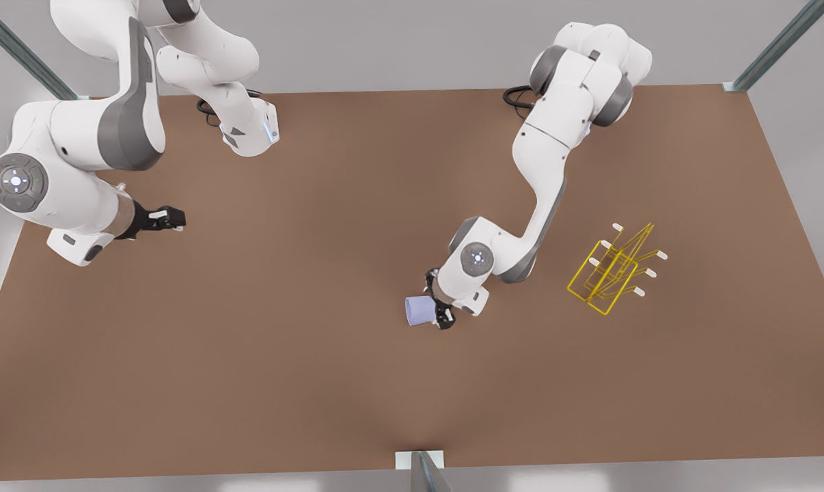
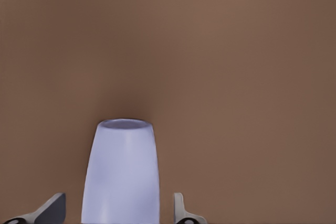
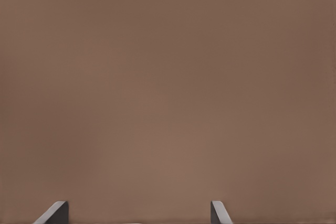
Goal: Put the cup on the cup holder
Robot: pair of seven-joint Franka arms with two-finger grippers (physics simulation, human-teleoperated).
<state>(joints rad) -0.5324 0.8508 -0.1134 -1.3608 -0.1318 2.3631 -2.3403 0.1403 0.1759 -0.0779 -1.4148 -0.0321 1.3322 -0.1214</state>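
Observation:
The pale lavender-blue cup (image 1: 419,311) (image 2: 122,171) lies on its side on the brown table, near the middle of the front view. My left gripper (image 1: 435,302) (image 2: 119,205) is open around it, with a finger (image 2: 52,209) on each side and a small gap to the cup's wall. The yellow wire cup holder (image 1: 613,270), with white-tipped prongs, stands on the table toward the front view's right, well apart from the cup. My right gripper (image 1: 178,219) (image 3: 139,211) waits open over bare table at the front view's left, holding nothing.
The brown table (image 1: 316,383) spreads around the cup and holder. Both arm bases stand at its far edge. Metal frame posts (image 1: 422,471) sit at the corners and at the middle of the near edge.

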